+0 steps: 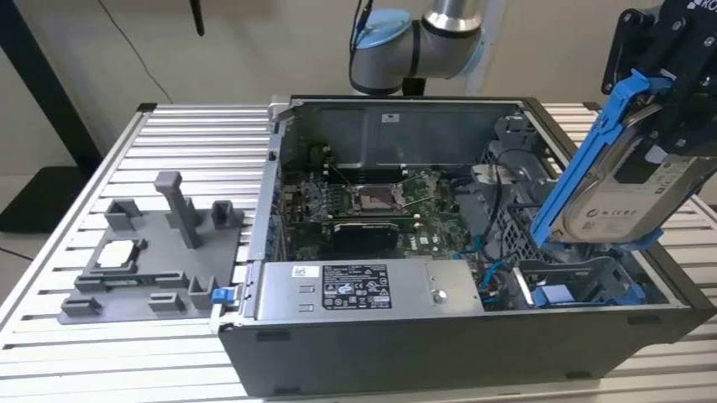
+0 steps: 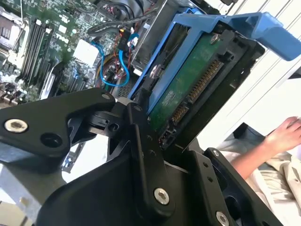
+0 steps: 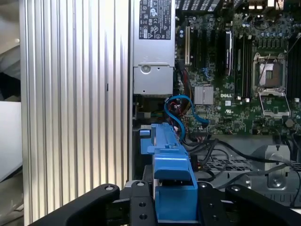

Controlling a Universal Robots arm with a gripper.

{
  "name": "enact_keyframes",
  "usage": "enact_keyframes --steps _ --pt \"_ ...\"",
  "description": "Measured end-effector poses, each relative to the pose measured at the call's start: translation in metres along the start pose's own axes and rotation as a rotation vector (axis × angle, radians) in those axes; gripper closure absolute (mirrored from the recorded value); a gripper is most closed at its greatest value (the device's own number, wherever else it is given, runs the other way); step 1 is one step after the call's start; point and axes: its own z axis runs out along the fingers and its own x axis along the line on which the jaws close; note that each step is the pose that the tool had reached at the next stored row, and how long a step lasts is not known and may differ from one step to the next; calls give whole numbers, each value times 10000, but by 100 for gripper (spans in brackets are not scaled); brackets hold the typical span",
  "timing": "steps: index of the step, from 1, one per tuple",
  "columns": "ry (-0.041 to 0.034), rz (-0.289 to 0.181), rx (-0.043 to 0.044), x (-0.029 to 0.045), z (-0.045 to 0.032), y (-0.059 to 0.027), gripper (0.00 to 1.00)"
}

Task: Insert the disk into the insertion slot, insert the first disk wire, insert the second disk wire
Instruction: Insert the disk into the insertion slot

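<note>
The gripper (image 1: 672,92) is clamping the disk (image 1: 627,197) at its upper end and is holding it in the air, steeply tilted. The lower end of the disk is hanging down from the jaws into the open computer case (image 1: 448,336). The insertion slot (image 1: 583,270) is lying directly beneath that lower end, near it but apart from it. The disk is not yet seated.

In the first wrist view, the black fingers (image 3: 141,202) are pressing on both sides of the blue carrier (image 3: 174,186), which is projecting ahead of the gripper. Blue cables (image 3: 176,110) are looping further ahead of it, inside the case.

Handling, as a judgement:
- The disk is behaving as a stiff, fairly heavy metal block. Held by one end, it is probably loading the jaws with some leverage.
- The plastic carrier rails are likely smooth and slightly flexible, so a slip along the rails is possible.
- In the second wrist view, the green circuit board (image 2: 188,89) and its connector (image 2: 204,77) are lying exposed on one face. These parts are fragile.
- The sound place to take hold is across the long carrier rails, away from board and connector.
</note>
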Motion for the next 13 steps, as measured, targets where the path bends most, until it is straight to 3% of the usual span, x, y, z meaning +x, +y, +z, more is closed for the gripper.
enact_keyframes --steps 13 --pt "1 -1 0 4 64 -4 100"
